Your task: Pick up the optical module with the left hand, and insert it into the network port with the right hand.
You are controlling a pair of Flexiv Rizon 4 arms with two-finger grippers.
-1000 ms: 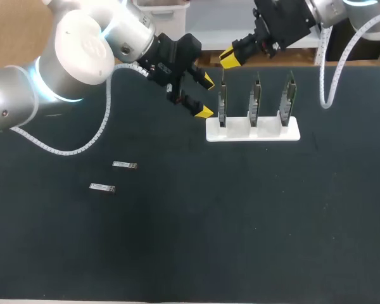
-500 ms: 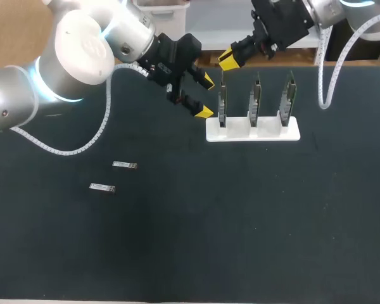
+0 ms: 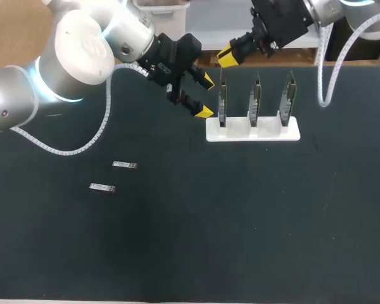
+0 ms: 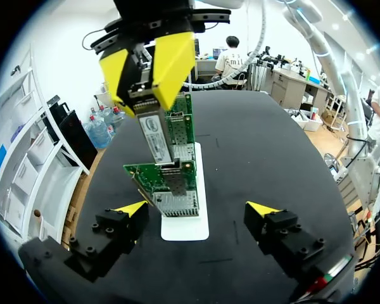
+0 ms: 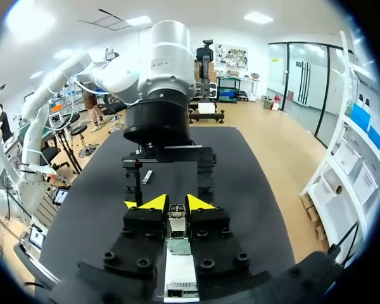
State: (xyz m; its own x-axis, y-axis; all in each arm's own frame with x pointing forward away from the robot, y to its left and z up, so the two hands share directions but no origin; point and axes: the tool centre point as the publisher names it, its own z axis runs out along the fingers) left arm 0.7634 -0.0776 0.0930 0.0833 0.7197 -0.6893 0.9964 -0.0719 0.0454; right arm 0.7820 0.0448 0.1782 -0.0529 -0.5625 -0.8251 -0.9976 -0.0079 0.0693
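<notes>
My right gripper [image 3: 228, 57] is shut on a silver optical module [image 4: 155, 136] and hangs just above the leftmost green network card [image 3: 222, 104] of the white rack [image 3: 253, 132]. In the left wrist view the module points down at that card's metal port [image 4: 177, 187], its tip close to it. The right wrist view shows the module [image 5: 177, 218] pinched between the yellow tips of the right gripper [image 5: 176, 202]. My left gripper [image 3: 204, 96] stands open and holds nothing, just left of the same card. Its fingertips [image 4: 130, 208] flank the rack's end.
Two more green cards [image 3: 256, 101] [image 3: 290, 98] stand upright in the rack. Two spare modules [image 3: 124, 165] [image 3: 102, 187] lie on the black table at the left. My left arm's white cable [image 3: 69, 151] trails over the table's left part.
My right gripper with the module has barely moved above the leftmost card. The left arm has stayed where it was.
</notes>
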